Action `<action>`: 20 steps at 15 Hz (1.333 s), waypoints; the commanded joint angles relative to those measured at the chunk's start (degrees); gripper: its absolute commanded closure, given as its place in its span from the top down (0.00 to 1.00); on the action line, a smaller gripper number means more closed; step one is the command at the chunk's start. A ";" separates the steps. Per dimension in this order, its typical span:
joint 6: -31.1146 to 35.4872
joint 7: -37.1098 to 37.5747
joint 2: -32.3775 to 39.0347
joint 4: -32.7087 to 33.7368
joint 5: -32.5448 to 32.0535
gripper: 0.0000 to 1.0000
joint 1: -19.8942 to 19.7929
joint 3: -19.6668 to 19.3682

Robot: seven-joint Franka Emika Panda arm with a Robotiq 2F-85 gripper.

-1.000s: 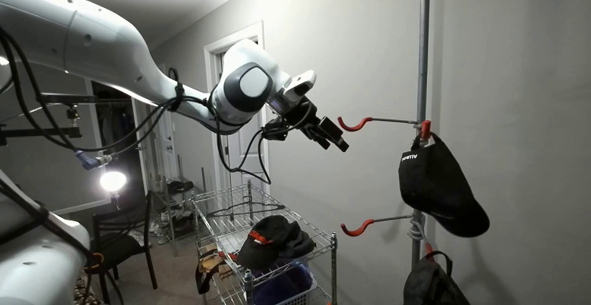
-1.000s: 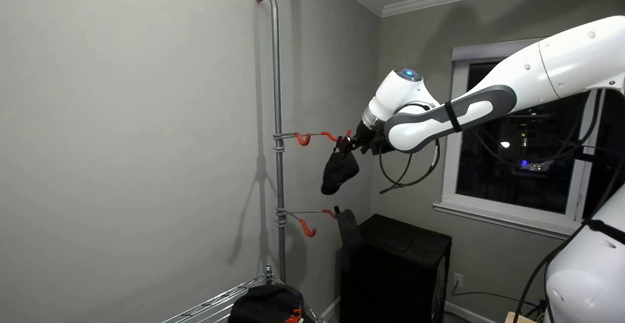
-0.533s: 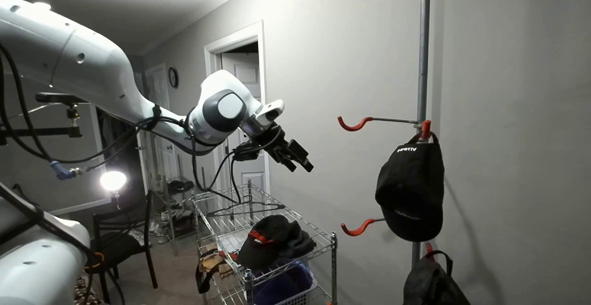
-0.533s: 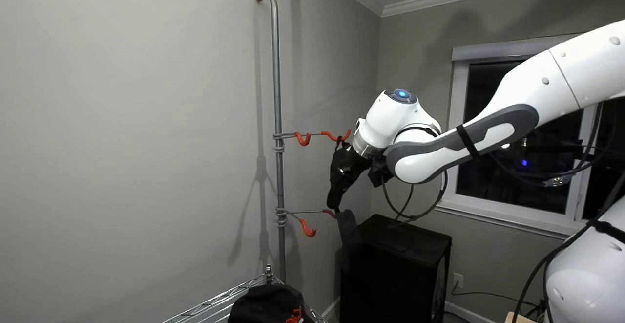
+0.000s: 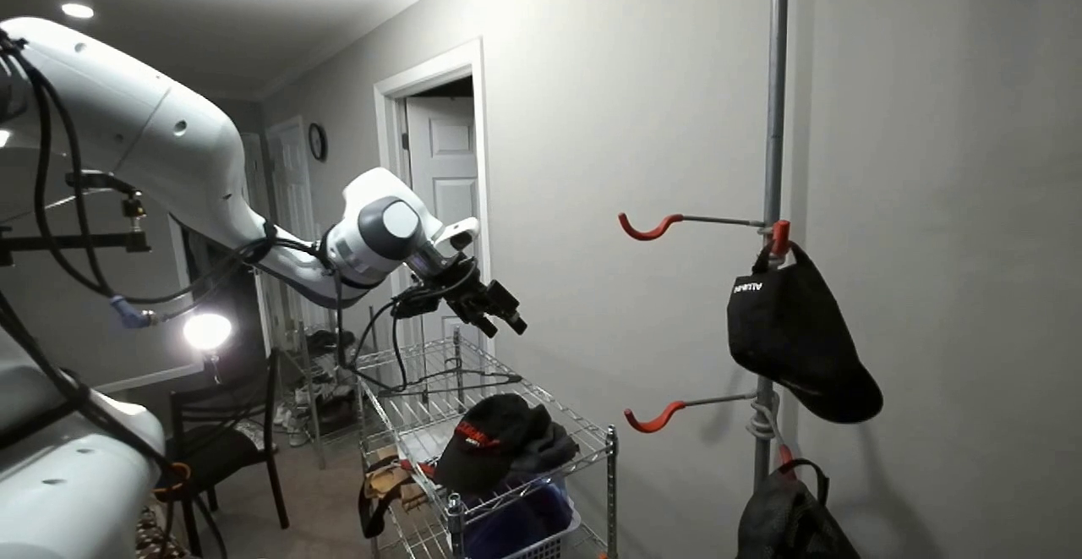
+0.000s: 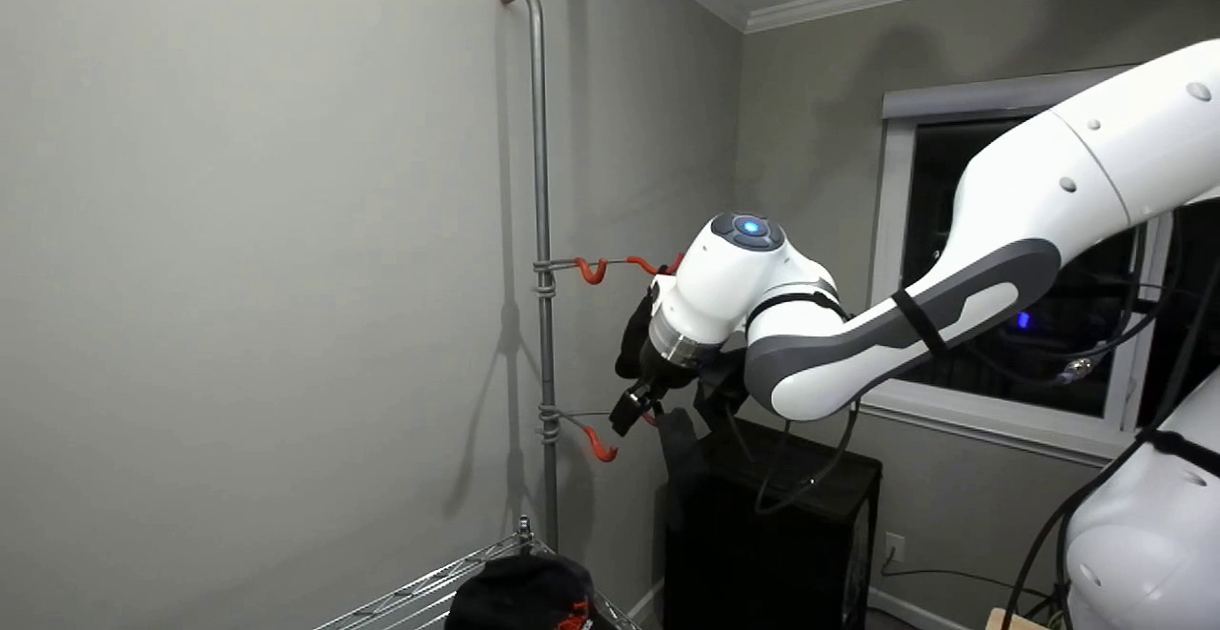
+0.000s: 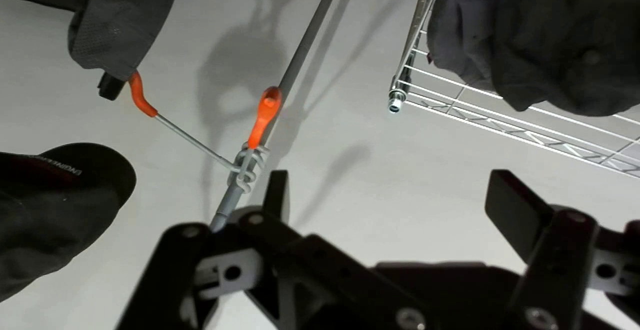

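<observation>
Our black cap [image 5: 799, 331] is hanging by its strap on an upper red hook [image 5: 779, 239] of the metal pole [image 5: 774, 119], and it's swaying: its bill sticks out sideways now in an exterior view, versus pointing down half a second ago. We read that as the hook carrying it alone, just not settled yet. Our pincer [image 7: 392, 200] is released, jaws spread wide with nothing between them, and it's sitting lower and farther back from the pole than a second ago. In the wrist view the cap is off to one side, apart from it. Further out, we've got a lower red hook [image 7: 265, 115] with a mesh cap [image 7: 125, 25] hanging near it. Then there's the wire shelf [image 5: 611, 474], with a red-lettered cap [image 5: 482, 453] on it plus something dark grey [image 5: 549, 449] bunched against that, maybe one more cap.
</observation>
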 commanded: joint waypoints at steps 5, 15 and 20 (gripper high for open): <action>-0.62 6.39 14.52 6.31 -4.93 1.00 -1.24 9.97; -10.08 9.57 39.15 21.39 -18.34 1.00 2.10 12.71; -8.90 5.93 46.28 28.27 -13.87 1.00 22.09 -6.58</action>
